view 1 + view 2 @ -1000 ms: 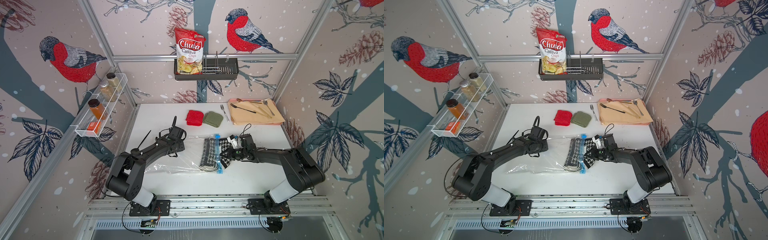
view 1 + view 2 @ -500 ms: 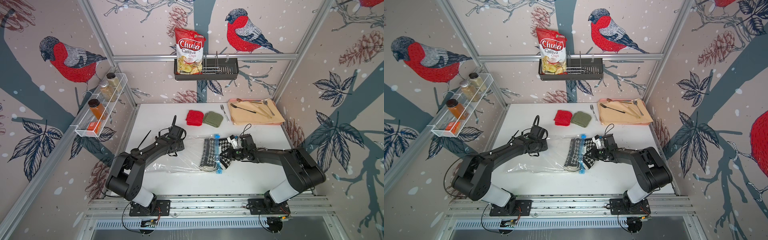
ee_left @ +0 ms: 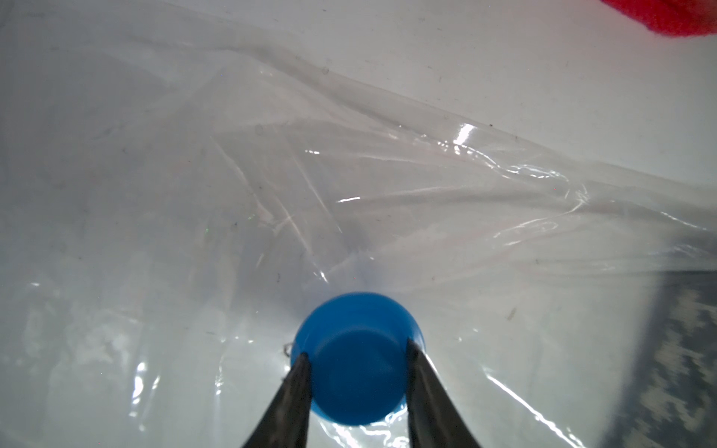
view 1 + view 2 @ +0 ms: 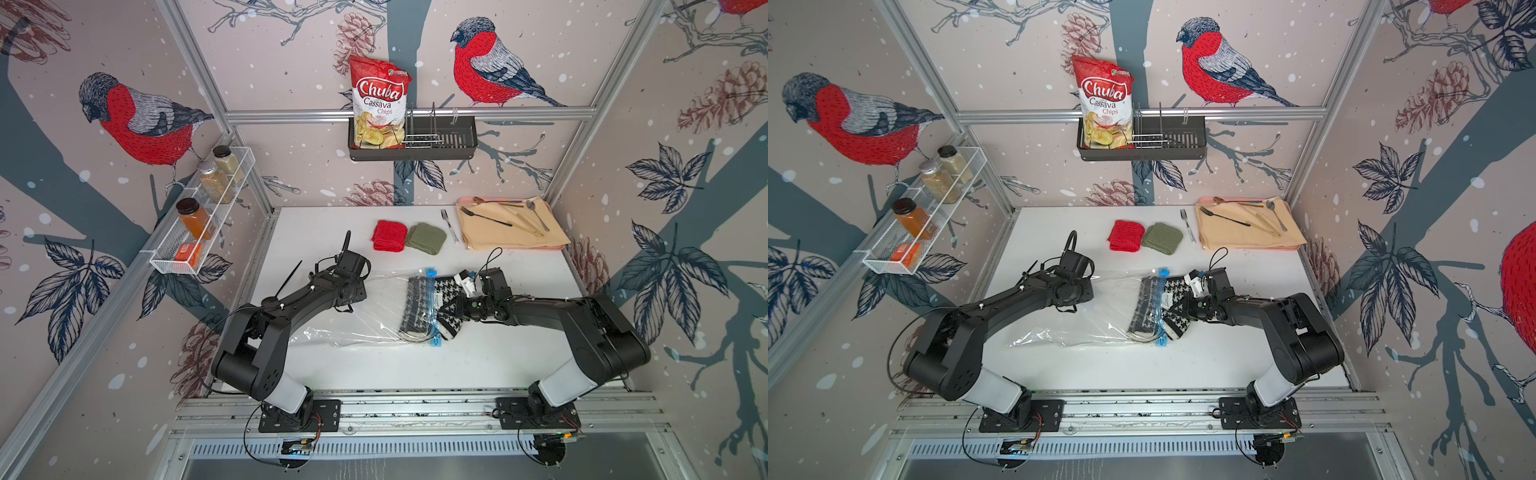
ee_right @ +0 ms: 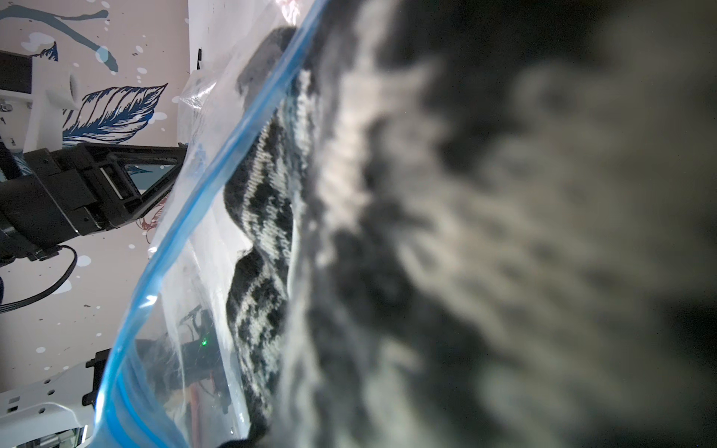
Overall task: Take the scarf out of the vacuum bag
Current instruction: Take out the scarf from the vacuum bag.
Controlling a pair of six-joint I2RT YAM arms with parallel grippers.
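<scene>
Left gripper: partly closed. Its two dark fingers press on opposite sides of the round blue valve cap, so the cap is clamped between them.
Right gripper: closed almost fully, pinching the scarf where the cloth rises to a point toward it. In the right wrist view blurred cloth fills the near field and hides the fingers.
Vacuum bag: lies crinkled on the white table between the two arms. Its light-blue zip strip is at the end nearer the right arm.
Scarf, position: partway out. One part sits inside the bag under the clear film, and the other lies past the zip strip on the right gripper's side. The strip crosses over the cloth in both top views.
Scarf, right wrist view: the houndstooth folds lie just beside the curved blue strip, with clear film over part of them.
Change over the last second: the zip strip has shifted slightly left in both top views. The left arm and bag have moved slightly left, the right arm has stayed in place, and a little more cloth shows past the strip. Both grips are unchanged.
Other items: the red knit piece and the olive-green knit piece touch side by side farther back on the table, apart from the bag, and have not moved.
</scene>
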